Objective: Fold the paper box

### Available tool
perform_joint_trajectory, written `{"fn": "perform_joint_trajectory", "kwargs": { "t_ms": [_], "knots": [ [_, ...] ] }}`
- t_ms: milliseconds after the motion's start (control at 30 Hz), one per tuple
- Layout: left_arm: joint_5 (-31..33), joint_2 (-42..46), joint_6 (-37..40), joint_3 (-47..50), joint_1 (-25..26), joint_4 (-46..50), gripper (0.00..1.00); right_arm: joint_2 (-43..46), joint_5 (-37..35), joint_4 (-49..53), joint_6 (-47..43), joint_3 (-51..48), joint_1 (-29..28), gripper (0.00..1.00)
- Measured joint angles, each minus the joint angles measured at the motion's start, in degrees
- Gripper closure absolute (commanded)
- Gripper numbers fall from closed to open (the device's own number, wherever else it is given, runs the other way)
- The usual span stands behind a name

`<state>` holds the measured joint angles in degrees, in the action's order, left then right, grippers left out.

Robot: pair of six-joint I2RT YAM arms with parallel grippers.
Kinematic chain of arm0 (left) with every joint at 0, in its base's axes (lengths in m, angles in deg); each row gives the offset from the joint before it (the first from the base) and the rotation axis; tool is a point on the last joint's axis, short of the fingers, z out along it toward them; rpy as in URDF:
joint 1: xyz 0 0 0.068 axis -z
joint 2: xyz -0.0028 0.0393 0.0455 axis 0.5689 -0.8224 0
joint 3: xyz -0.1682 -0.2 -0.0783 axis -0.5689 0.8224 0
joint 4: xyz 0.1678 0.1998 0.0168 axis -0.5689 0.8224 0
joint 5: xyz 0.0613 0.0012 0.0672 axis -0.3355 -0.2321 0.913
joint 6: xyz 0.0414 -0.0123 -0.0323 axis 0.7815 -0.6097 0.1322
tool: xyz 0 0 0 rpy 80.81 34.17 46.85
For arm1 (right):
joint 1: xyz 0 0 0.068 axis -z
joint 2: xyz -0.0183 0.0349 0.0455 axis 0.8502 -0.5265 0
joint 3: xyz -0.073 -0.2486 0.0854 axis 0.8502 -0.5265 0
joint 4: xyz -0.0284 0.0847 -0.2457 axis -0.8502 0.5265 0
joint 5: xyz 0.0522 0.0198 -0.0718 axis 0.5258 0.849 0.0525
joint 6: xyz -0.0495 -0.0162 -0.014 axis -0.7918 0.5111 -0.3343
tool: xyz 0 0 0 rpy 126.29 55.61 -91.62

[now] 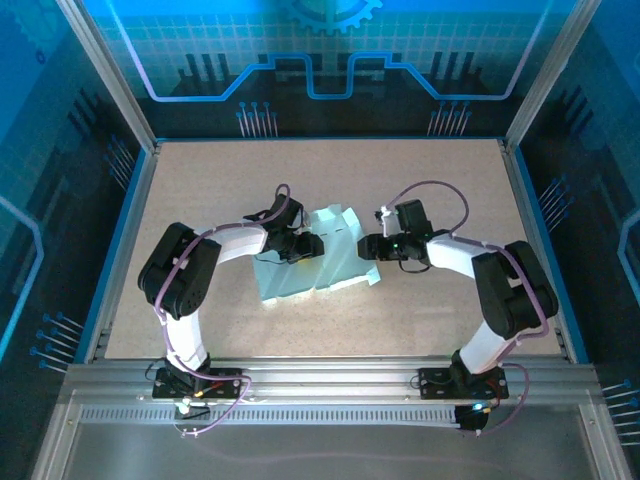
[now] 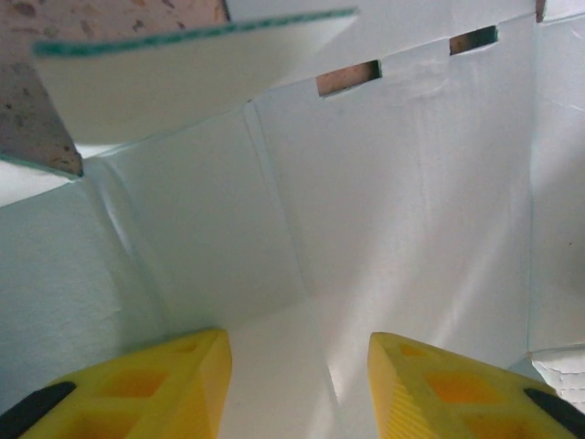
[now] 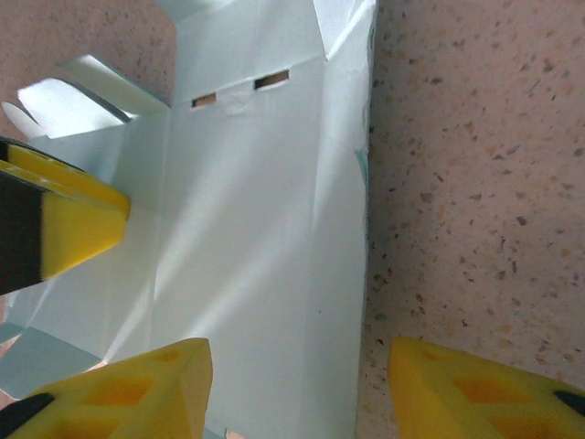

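The paper box [image 1: 322, 262] lies mid-table as a pale blue, partly unfolded card with creases and raised flaps. My left gripper [image 1: 306, 247] hovers over its left half, and my right gripper [image 1: 367, 248] stands at its right edge. In the left wrist view the left gripper [image 2: 300, 366] is open, with the card's inner panels [image 2: 393, 210] filling the gap and one flap [image 2: 192, 82] standing up. Seen from the right wrist, the right gripper [image 3: 297, 370] is open and straddles the card's right edge [image 3: 265, 210]. One left finger [image 3: 69, 224] shows there on the left.
The speckled tan table [image 1: 200, 190] surrounds the card on all sides. A metal rail [image 1: 320, 375] runs along the near edge by the arm bases. Blue enclosure walls [image 1: 60, 200] close in the sides and back.
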<state>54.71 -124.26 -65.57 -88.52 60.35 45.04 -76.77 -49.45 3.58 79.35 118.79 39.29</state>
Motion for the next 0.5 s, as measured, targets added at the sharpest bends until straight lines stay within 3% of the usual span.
{"fn": "perform_joint_trajectory", "kwargs": {
  "t_ms": [200, 333, 500],
  "knots": [
    [0.0, 0.0, 0.0, 0.04, 0.0, -0.22, 0.54, -1.64, 0.83, -1.03, 0.31, 0.02, 0.0, 0.74],
    [-0.02, 0.0, -0.02, 0.09, 0.0, -0.39, 0.54, -1.64, 0.9, -1.14, 0.22, 0.15, 0.0, 0.99],
    [-0.46, 0.0, -0.02, 0.35, 0.0, -0.87, 0.53, -1.6, -2.05, 1.03, -0.87, 1.51, -0.96, 1.0]
  ]
}}
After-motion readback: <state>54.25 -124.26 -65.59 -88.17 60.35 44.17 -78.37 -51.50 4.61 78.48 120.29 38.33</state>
